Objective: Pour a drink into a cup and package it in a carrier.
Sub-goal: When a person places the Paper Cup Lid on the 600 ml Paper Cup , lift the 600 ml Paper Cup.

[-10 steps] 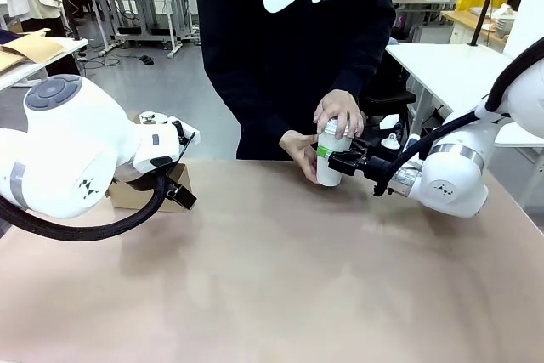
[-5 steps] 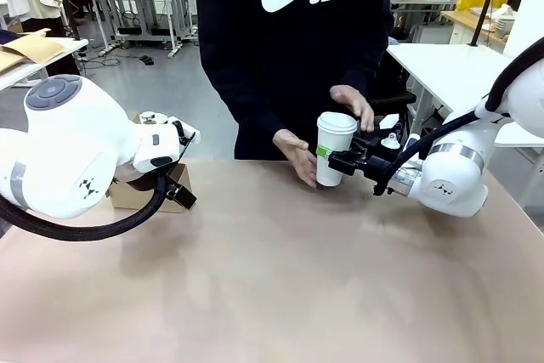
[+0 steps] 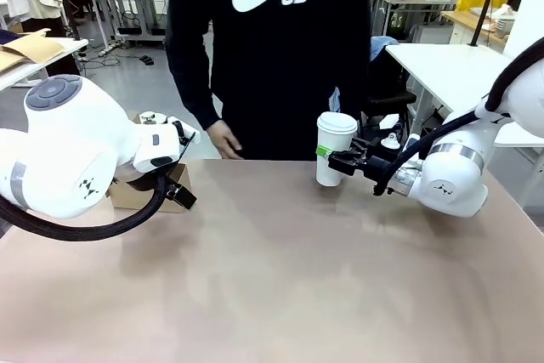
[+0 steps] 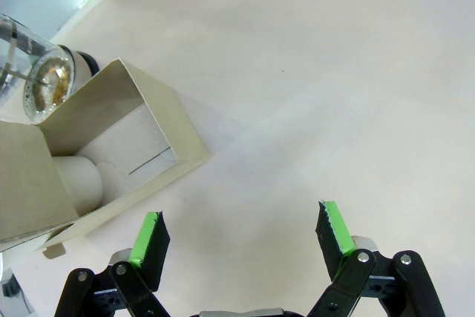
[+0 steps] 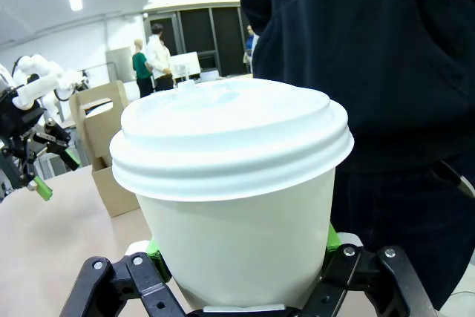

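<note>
The white paper cup [image 3: 335,149] with a white lid is held up over the far right of the table, and my right gripper [image 3: 330,160] is shut on its lower half. Seen from the right wrist, the cup [image 5: 230,183] sits between the green pads [image 5: 330,239] of the right gripper [image 5: 241,254]. The brown cardboard carrier [image 3: 127,195] stands at the far left, and my left gripper [image 3: 180,195] hangs beside it. From the left wrist, the left gripper [image 4: 241,231] is open above bare table, just right of the carrier [image 4: 111,146]. A glass pitcher [image 4: 37,72] stands behind the carrier; whether it holds the drink I cannot tell.
A person in a black hoodie stands at the far edge, one hand [image 3: 223,140] hanging near the table, away from the cup. A black box [image 3: 384,135] with white lids stands behind the right gripper. The tan table [image 3: 272,278] stretches between the arms.
The person's hands let go of the cup's lid and side and drew back, and the person stepped to the left. Neither arm has moved.
</note>
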